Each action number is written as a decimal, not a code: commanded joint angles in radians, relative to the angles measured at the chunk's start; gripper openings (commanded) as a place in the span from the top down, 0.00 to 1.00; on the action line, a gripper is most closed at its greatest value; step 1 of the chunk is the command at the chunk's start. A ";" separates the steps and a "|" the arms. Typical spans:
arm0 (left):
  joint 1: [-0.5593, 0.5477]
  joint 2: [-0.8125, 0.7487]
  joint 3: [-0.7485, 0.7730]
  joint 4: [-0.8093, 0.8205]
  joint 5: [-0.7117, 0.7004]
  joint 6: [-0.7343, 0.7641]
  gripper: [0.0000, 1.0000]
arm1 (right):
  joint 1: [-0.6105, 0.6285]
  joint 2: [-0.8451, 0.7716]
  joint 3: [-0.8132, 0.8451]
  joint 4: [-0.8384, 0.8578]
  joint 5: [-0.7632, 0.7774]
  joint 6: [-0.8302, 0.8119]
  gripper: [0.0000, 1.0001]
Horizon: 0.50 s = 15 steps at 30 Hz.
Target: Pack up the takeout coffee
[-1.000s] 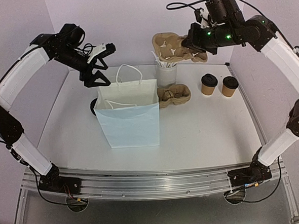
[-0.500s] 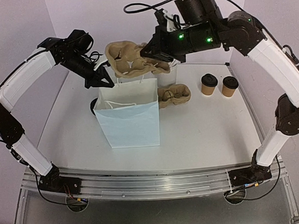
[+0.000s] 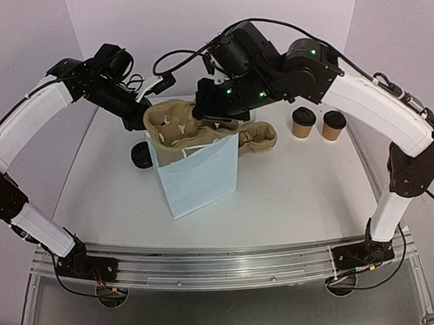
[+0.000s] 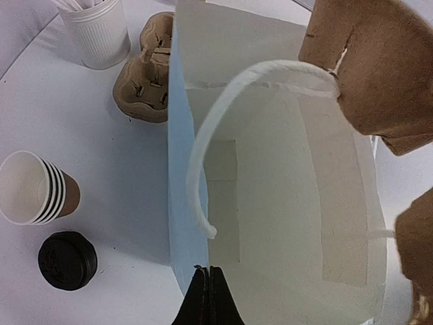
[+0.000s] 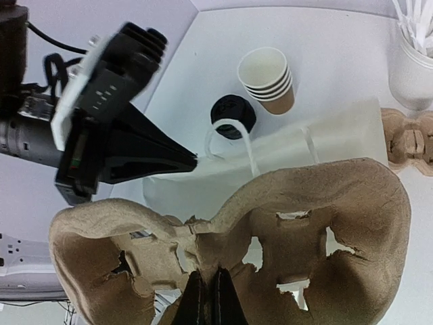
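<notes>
- Step in hand: loading the carrier [image 3: 179, 128] into the bag [image 3: 199, 174]. The carrier hangs at the bag's mouth, tilted and with no cups in it. Its lower edge looks to be at or just past the rim, and it is not yet seated inside.
- Right fingers [image 5: 207, 288]: closed on the carrier's far edge, bearing its whole weight.
- Left fingers [image 4: 207, 281]: closed on the bag's rear rim, holding the mouth open. The bag leans over and is skewed on the tabletop [image 3: 300, 190].
- 2nd carrier [image 3: 258, 136]: on the tabletop just right of the bag, empty.
- Lidded cups: 2, one [image 3: 304, 122] and the other [image 3: 333, 124], standing upright side by side, well right of the bag.
- Cup stack [image 4: 30, 189]: unlidded, behind the bag, with 1 loose black lid [image 4: 66, 261] just beside it.
- Stick cup [image 4: 98, 34]: behind the bag, not part of the order.
- Next move, as judged: level the carrier so it clears the handle loop [image 4: 223, 115] and both walls, then lower it straight to the floor of the bag before the right fingers let go. The left fingers need to keep the rim pulled back throughout.
- Risk, as judged: a carrier corner catching the rim or handle could tip the leaning bag further.
</notes>
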 commanded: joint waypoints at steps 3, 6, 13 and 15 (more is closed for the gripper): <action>0.000 -0.046 -0.012 0.053 0.007 -0.072 1.00 | 0.011 0.078 0.014 -0.143 0.073 0.053 1.00; 0.000 -0.050 -0.030 0.059 0.046 -0.040 1.00 | 0.011 0.139 0.083 -0.146 0.057 -0.008 1.00; 0.009 -0.049 -0.041 0.071 0.069 0.000 1.00 | 0.010 0.219 0.134 -0.149 0.073 -0.125 1.00; 0.022 -0.045 -0.042 0.075 0.068 -0.012 1.00 | 0.009 0.206 0.086 -0.150 0.090 -0.120 1.00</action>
